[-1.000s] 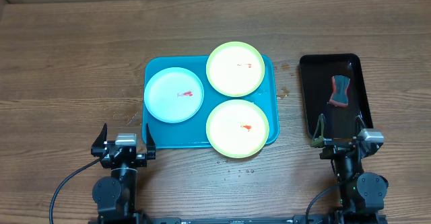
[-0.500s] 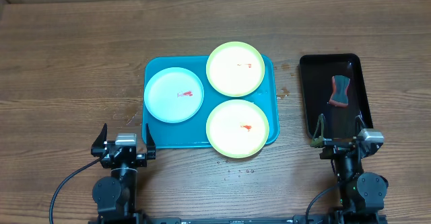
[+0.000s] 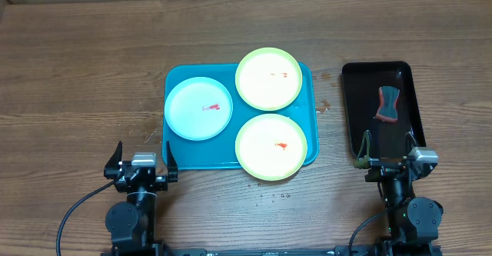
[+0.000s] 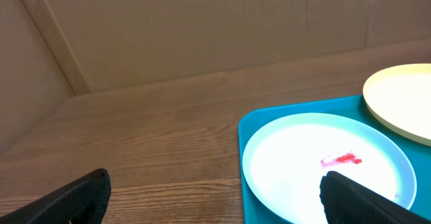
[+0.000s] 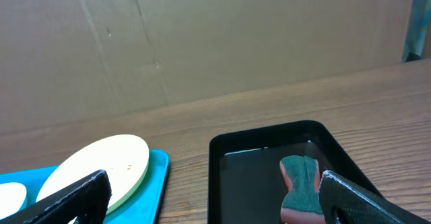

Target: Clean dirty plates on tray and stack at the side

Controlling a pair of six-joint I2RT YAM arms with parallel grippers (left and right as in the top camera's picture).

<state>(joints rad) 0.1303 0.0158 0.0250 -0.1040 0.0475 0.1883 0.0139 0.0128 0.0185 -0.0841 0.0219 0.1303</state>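
Left pincer [image 3: 144, 154] wide | right pincer [image 3: 388, 144] wide | sponge [image 5: 300, 190] in right-wrist view, not left-wrist

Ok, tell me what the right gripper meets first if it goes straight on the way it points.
Either the red-and-teal sponge lying in the narrow black plastic tray, which sits straight ahead of the right gripper, or the upright board behind the table. Height is unclear, so it might or might not pass above the sponge, and I can't tell which it meets first.

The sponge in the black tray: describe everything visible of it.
The sponge is hourglass-shaped, pinched at the waist, with what looks like a teal-green scrubbing face over an orange-red body. It lies flat and lengthwise in the black tray, on its glossy floor near the middle. Only the tray touches it.
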